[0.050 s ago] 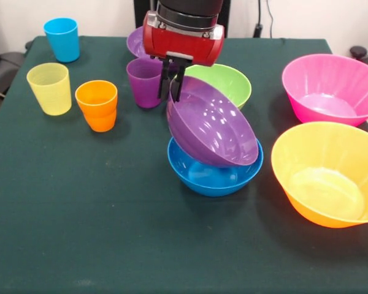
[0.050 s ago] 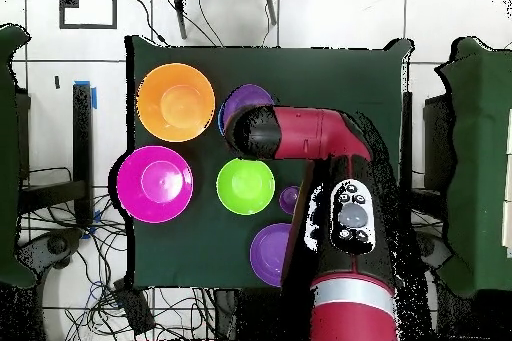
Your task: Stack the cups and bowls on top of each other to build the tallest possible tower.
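Gripping the rim of a glossy purple bowl [image 1: 211, 125], your gripper [image 1: 172, 86] holds it tilted, its underside resting in the blue bowl [image 1: 213, 174]; right behind the fingers crowd a purple cup [image 1: 145, 81] and a green bowl [image 1: 224, 82]; orange [image 1: 97, 105] and yellow [image 1: 49, 88] tapered cups stand off to one side on the dark cloth table [image 1: 80, 214].

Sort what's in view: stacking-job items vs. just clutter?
Job: purple bowl tilted in the blue bowl, held by the gripper; green bowl; pink bowl; orange bowl; second purple bowl; blue, yellow, orange, purple cups.

Clutter: floor cables; chairs.
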Robot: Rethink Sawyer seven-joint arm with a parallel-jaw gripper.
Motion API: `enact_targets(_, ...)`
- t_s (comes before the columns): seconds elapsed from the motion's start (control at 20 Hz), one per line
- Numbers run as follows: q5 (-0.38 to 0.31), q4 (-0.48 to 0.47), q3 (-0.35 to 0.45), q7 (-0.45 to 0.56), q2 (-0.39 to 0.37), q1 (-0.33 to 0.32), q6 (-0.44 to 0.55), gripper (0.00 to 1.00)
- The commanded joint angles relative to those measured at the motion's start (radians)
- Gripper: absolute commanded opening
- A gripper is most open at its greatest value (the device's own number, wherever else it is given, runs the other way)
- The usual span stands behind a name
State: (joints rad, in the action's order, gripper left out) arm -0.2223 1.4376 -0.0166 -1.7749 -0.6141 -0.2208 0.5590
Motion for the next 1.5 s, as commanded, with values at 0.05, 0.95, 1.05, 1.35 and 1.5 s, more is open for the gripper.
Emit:
enact_targets(0.05, -0.064, 0.063, 0.017, -0.076, 0.047, 0.037, -0.054, 0.00)
enact_targets(0.95, -0.114, -0.012, -0.082, -0.049, 0.080, 0.121, -0.030, 0.00)
enact_targets(1.05, -0.128, -0.031, -0.101, -0.051, 0.090, 0.142, -0.026, 0.00)
enact_targets(1.35, -0.102, -0.048, -0.131, -0.103, 0.103, 0.182, -0.015, 0.00)
enact_targets(1.5, -0.087, -0.064, -0.149, -0.121, 0.112, 0.206, -0.006, 0.00)
